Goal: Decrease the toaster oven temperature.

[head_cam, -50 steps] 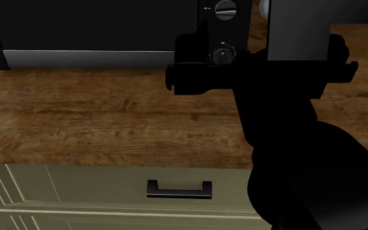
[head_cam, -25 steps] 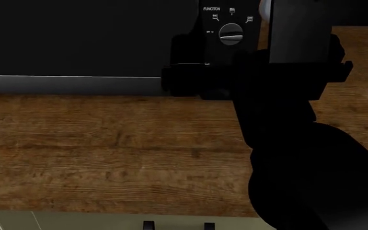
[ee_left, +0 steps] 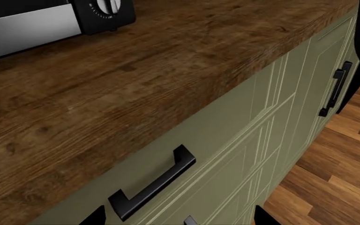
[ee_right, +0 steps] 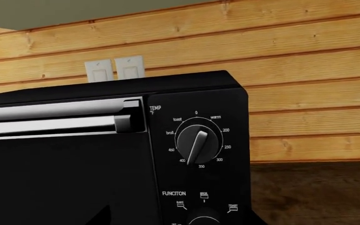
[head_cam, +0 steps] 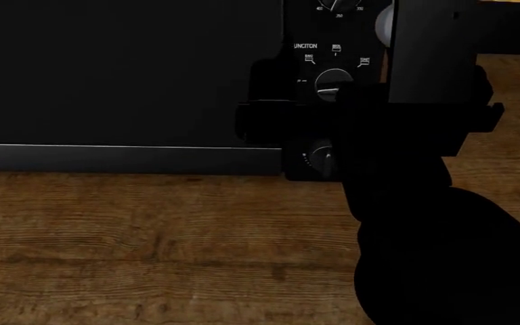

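The toaster oven [head_cam: 124, 74] is a big black box with a silver strip along its lower edge, standing on the wooden counter [head_cam: 152, 244]. In the right wrist view its temperature knob [ee_right: 197, 142], ringed by white numbers, has its pointer between 350 and 400. The head view cuts that temperature knob [head_cam: 335, 4] off at the top edge. My right gripper [head_cam: 269, 115] hangs in front of the knob panel at the height of the FUNCTION knob [head_cam: 332, 84], below the temperature knob and not touching it. Its dark fingertips [ee_right: 100, 216] stand wide apart and hold nothing. My left gripper [ee_left: 180, 223] is open beside the cabinet front.
A third knob [head_cam: 319, 157] sits at the panel's bottom. Below the counter edge are green cabinet fronts with black handles [ee_left: 152, 185]. A plank wall with two white switches [ee_right: 115, 68] rises behind the oven. My right arm [head_cam: 422, 223] fills the head view's right side.
The head view has moved forward, so the oven now sits lower and larger and the cabinet is out of frame. My right gripper has moved forward too, toward the oven.
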